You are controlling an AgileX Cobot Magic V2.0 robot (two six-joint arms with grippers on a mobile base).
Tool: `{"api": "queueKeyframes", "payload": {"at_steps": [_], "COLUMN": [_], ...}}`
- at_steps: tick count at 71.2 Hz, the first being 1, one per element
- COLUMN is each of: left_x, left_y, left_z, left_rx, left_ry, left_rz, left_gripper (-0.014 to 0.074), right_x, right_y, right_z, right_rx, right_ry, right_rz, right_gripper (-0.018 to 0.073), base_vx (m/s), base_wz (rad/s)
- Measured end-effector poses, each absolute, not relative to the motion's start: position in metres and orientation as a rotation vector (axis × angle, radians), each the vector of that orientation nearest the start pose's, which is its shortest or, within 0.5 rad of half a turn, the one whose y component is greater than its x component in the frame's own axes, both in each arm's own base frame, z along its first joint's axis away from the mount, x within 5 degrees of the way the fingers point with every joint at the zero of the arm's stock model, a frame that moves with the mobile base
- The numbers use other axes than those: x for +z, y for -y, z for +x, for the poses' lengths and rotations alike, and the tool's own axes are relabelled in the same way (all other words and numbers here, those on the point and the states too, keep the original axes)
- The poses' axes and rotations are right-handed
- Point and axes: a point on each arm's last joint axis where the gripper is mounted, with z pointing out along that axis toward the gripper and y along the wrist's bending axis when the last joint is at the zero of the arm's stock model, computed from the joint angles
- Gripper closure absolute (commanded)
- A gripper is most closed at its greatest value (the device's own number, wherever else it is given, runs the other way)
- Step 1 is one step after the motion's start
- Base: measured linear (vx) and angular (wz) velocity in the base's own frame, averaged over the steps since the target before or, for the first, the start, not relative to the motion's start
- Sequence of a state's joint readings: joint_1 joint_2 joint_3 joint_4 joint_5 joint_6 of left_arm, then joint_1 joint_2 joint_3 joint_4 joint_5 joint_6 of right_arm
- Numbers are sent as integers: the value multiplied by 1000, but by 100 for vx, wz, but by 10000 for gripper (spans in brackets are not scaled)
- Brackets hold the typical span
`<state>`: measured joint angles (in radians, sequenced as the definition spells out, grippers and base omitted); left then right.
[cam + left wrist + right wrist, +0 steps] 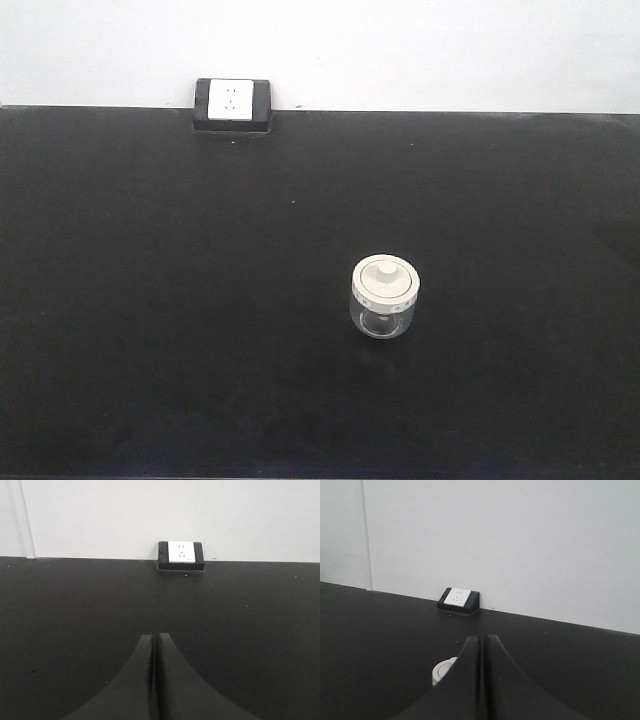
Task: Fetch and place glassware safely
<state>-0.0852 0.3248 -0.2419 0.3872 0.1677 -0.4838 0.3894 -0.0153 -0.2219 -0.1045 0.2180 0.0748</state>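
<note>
My left claw (156, 639) has its two dark fingers pressed together, tips meeting with only a thin seam between them, and nothing sits between or against them. It hangs over the black table (60, 610), pointing toward the back wall (100, 515). My right claw (483, 639) is the same: fingers drawn tight against each other, empty, touching nothing.

The glass jar (385, 299) stands upright on the table, right of the middle in the front view and well apart from everything else. Its clear rounded body looks empty, though the dark table showing through the glass makes that hard to be sure of. An off-white lid (385, 279) with a central knob sits on top, with small marks around its rim too fine to read.

From my right wrist I see only a sliver of that lid (442, 671), just left of my fingers; they hide the rest of the jar. My left wrist view does not show the jar.

At the table's far edge, against the wall, a black socket block (232, 105) with a white face sits alone.
</note>
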Motion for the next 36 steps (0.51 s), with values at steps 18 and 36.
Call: {"api": "queueKeyframes", "payload": {"at_steps": [18, 36], "left_x": [253, 216], "left_y": [2, 4], "left_z": [82, 71], "left_rx": [-50, -36], "left_ry": [-1718, -1721], "left_rz": [-15, 74], "left_gripper": [603, 603], "right_x": [268, 268], "right_y": [-13, -13], "right_z": [36, 36], "right_rx": [278, 278], "right_ry": [-1442, -1442], "right_rz": [-286, -286], "right_gripper": [567, 567], "base_vx": [0, 0], "base_wz": [0, 0]}}
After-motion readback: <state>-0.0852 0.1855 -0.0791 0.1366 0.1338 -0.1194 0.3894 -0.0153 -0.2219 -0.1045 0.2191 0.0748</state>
